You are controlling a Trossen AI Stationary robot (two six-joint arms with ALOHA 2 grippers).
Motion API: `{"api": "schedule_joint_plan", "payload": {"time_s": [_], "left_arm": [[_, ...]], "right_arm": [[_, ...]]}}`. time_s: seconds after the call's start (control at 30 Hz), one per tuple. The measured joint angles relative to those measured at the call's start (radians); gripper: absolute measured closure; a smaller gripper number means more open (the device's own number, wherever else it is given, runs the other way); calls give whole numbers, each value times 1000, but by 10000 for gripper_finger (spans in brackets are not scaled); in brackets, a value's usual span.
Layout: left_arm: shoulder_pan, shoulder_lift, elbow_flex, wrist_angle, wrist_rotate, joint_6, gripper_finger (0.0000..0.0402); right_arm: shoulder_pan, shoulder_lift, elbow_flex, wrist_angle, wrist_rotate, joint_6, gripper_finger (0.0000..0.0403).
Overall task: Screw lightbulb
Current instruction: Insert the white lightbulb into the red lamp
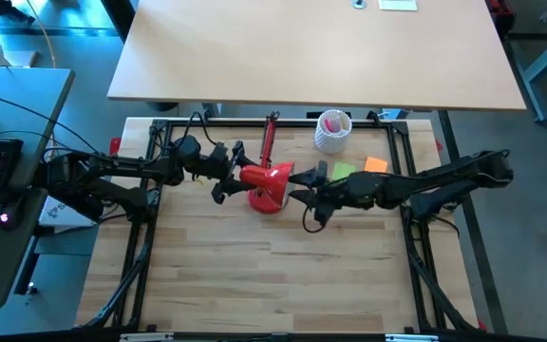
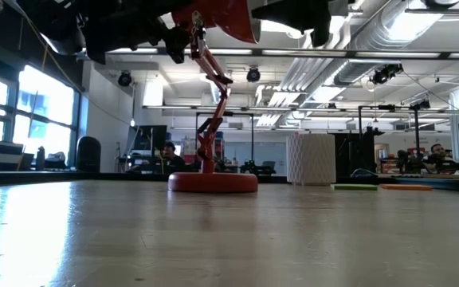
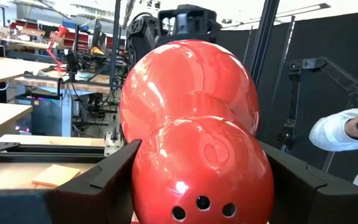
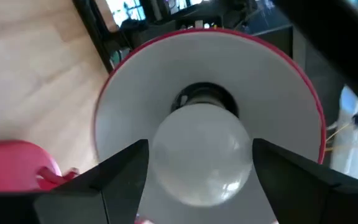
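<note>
A red desk lamp stands on its round base [image 2: 212, 182] on the wooden table; its shade [image 1: 266, 177] is raised above the base. My left gripper [image 1: 231, 176] is shut on the rear of the shade [image 3: 194, 124]. My right gripper [image 1: 298, 192] comes from the opposite side and is open around the white lightbulb [image 4: 201, 171], which sits inside the shade's white mouth [image 4: 135, 87] in front of the dark socket [image 4: 204, 98]. The bulb's screw base is hidden behind the globe. My left gripper holds the shade's rounded red rear dome [image 3: 143, 162] between its two fingers [image 3: 104, 183], coming level from the table's left. The shade is held well above the table on the lamp's jointed arm. My right gripper has the bulb's round glass globe between its open fingers [image 4: 114, 171], coming from the table's right along the bulb's axis. The bulb is clear of the table, its narrow end toward the socket.
A white perforated cup [image 1: 332, 130] stands at the far side, with a green note [image 1: 344, 171] and an orange note [image 1: 376, 164] beside it. A person's white sleeve [image 3: 337, 137] shows beyond the table. The near half of the table top [image 1: 273, 275] is bare wood.
</note>
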Motion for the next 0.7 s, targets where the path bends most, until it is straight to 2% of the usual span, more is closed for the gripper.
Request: {"api": "schedule_joint_plan", "payload": {"time_s": [0.17,0.33,0.53,0.7], "left_arm": [[1,0,0,0,5,2,150],[2,-1,-1,-2,3,4,150],[2,-1,-1,-4,12,10,150],[2,0,-1,-5,17,25,150]], "right_arm": [[2,48,47,-1,55,-73,126],[-2,58,60,-17,75,71,155],[-17,58,60,-17,49,378,171],[-21,58,61,23,37,787,173]]}}
